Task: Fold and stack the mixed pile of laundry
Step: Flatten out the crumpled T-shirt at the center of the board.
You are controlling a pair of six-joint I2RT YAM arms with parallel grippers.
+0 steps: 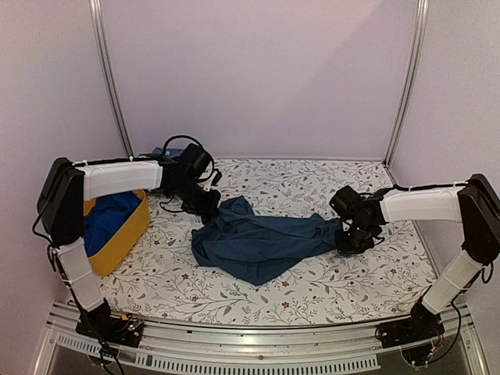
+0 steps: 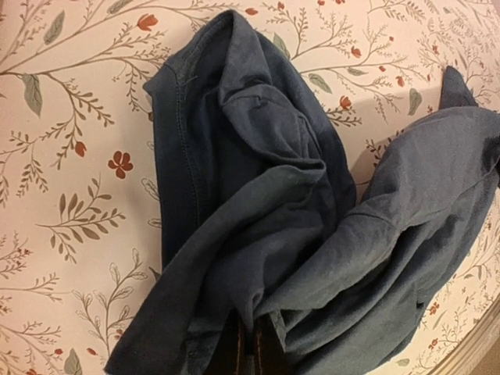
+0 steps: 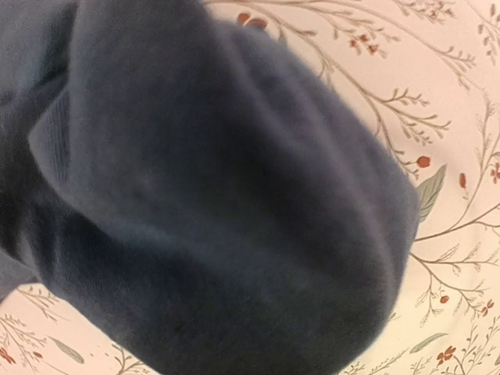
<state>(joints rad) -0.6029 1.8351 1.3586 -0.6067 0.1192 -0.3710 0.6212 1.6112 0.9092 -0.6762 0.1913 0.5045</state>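
A large dark navy-teal garment (image 1: 258, 246) lies crumpled across the middle of the floral table. My left gripper (image 1: 209, 205) is at its upper left end. In the left wrist view the dark fingers (image 2: 251, 348) are shut on a fold of the garment (image 2: 258, 180), which bunches up from them. My right gripper (image 1: 353, 238) sits at the garment's right end. In the right wrist view the dark cloth (image 3: 219, 195) covers much of the picture and hides the fingers. A royal-blue piece (image 1: 109, 219) lies in the yellow tub (image 1: 134, 231).
The yellow tub stands at the table's left edge under my left arm. A bit of blue cloth (image 1: 168, 151) shows behind that arm near the back wall. The walls close in the back and both sides. The floral table (image 1: 312, 187) shows bare around the garment.
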